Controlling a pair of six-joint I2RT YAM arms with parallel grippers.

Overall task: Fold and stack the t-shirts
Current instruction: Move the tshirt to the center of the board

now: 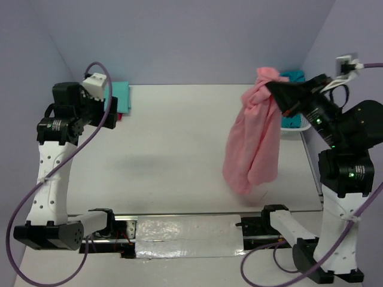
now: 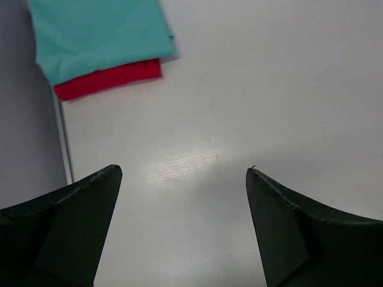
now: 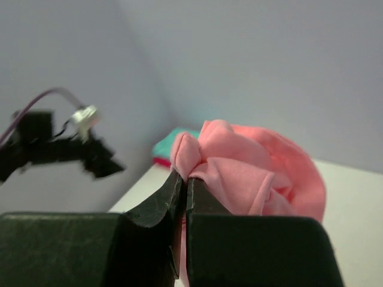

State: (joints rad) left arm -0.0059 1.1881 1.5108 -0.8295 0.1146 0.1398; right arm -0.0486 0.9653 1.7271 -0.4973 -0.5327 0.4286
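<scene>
Seen from above, pale lavender walls close in a white table [image 1: 167,149]. At its far-left corner a mint-teal shirt [image 1: 121,92] lies folded on a red shirt [image 1: 122,113], with the left gripper [image 1: 106,106] above them. Toward the right edge the right gripper [image 1: 270,85] holds the salmon pink shirt [image 1: 254,143] up by a bunched end. The cloth hangs lengthwise, its long axis running straight down from the pinch to the loose lower end. That end is at or just above the table, and I cannot tell which. Behind it at the far-right corner stands a white basket [image 1: 293,127] with a teal-blue shirt [image 1: 294,76] showing in it.

The left wrist view looks down on bare table. The two fingers stand wide apart with nothing between them, and the folded mint-teal over red is at the far-left corner beyond them — two shirts look done.

In the right wrist view the jaws are pressed together on a fold of pink, and the rest of the shirt is crumpled just past them. The stack is a blur in the corner behind.

The step in hand seems to be carrying the third shirt out for folding. Next it would need lowering onto the open middle of the table and spreading flat — likely with the left gripper taking a second edge, since one pinch leaves it bunched.
</scene>
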